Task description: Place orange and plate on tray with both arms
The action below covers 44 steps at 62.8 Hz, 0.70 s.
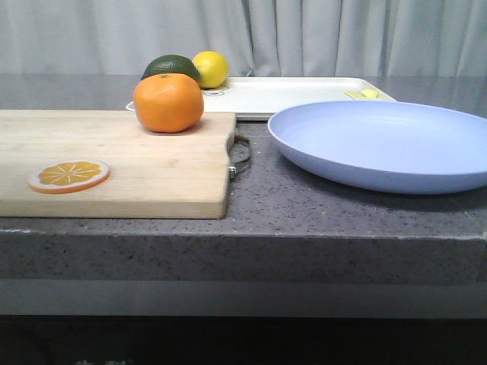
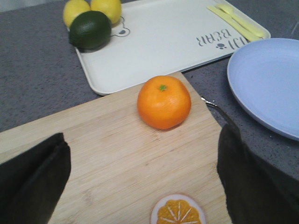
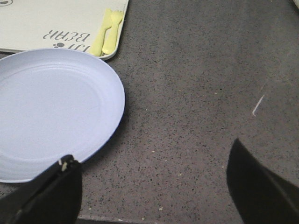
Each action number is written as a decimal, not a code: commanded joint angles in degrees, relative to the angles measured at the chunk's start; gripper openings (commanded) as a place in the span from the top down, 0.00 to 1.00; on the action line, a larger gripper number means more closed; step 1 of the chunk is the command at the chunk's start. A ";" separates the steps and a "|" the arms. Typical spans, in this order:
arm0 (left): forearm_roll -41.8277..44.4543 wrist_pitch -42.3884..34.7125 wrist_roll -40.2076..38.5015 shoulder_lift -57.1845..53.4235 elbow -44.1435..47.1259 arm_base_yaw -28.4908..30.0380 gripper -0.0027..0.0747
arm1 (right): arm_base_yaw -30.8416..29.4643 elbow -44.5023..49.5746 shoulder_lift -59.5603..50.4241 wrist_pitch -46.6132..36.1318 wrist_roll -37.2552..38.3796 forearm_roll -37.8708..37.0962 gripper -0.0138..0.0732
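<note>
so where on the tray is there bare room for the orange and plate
The tray is bare across its middle, between the fruit corner and the yellow cutlery. The corner holding the lemons and dark green fruit is crowded. The orange sits on the cutting board; the plate beside it.

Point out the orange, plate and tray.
orange (image 2: pixel 163 102), left wrist view, middle of its skin
plate (image 1: pixel 388 144), front view, inner surface
tray (image 2: pixel 159 46), left wrist view, bare floor

Low front view; wrist views share plate (image 2: pixel 268 84)
</note>
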 commanded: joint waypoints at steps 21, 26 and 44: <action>2.42 -1.75 0.22 22.06 -18.43 -4.28 0.16 | -0.14 -1.87 0.62 -3.60 -0.02 0.00 0.11; 2.68 -0.48 0.22 26.15 -21.24 -4.28 0.16 | -0.14 -1.87 0.62 -3.60 -0.02 0.00 0.11; 2.58 0.69 0.22 36.12 -27.12 -4.28 0.16 | -0.14 -1.87 0.62 -3.55 -0.02 0.00 0.11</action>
